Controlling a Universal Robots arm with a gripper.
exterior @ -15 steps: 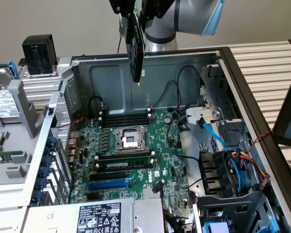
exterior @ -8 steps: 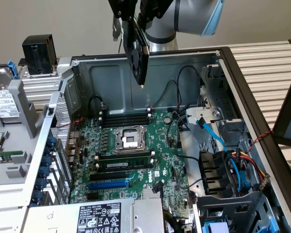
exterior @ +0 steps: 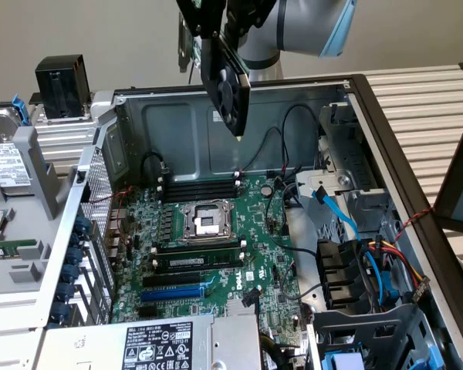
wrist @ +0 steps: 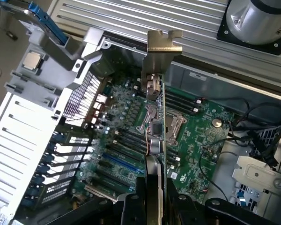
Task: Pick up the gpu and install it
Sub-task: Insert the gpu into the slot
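The gpu (exterior: 225, 83) hangs in the air above the open computer case, its round black fan facing the exterior view's left and its card edge pointing down. My gripper (exterior: 219, 32) is shut on its upper part. In the wrist view the gpu (wrist: 155, 126) is seen edge-on, with its silver end bracket (wrist: 162, 51) at the far end and my gripper (wrist: 154, 199) clamped on the near end. Below lies the large green motherboard (exterior: 243, 231) with a blue expansion slot (exterior: 174, 293) and black slots (exterior: 193, 266) near the case's front; the blue slot (wrist: 119, 161) lies to one side of the card.
The metal case wall (exterior: 193, 123) rises behind the board. A CPU socket (exterior: 204, 220) and RAM sticks (exterior: 201, 185) sit under the card. Cables and a drive cage (exterior: 355, 262) crowd the exterior view's right. A power supply (exterior: 158, 343) borders the front, and a slotted rear panel (exterior: 85, 262) the left.
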